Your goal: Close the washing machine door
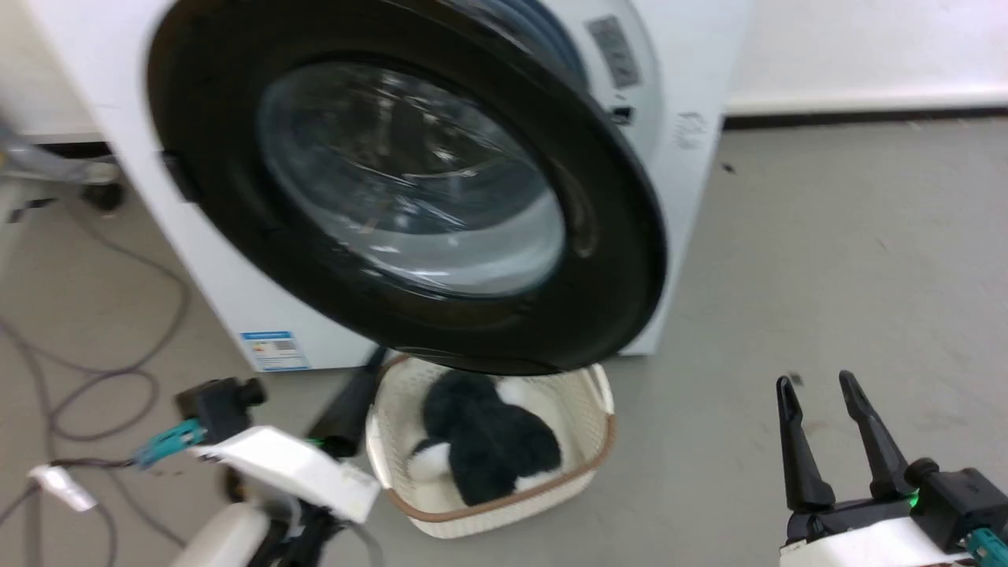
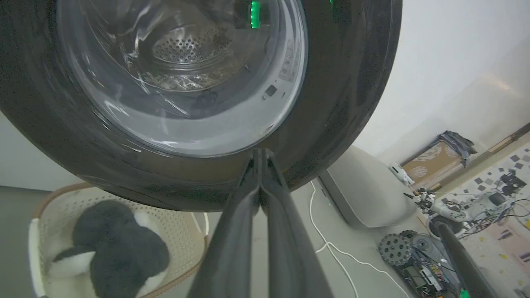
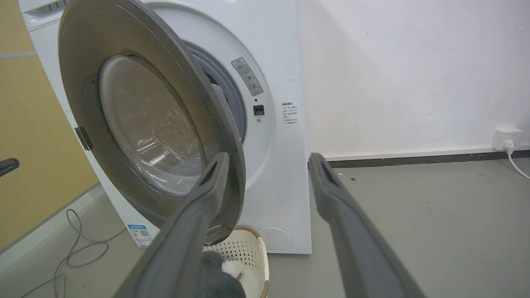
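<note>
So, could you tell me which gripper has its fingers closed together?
The left gripper: its fingers meet at their tips by the lower black rim of the washing machine door. The right gripper has its fingers spread, away from the door.

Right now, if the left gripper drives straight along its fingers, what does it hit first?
The washing machine door: the left gripper, shut, aims at the door's black rim just below the glass bowl. It looks very close to the rim, maybe already touching; depth is unclear.
</note>
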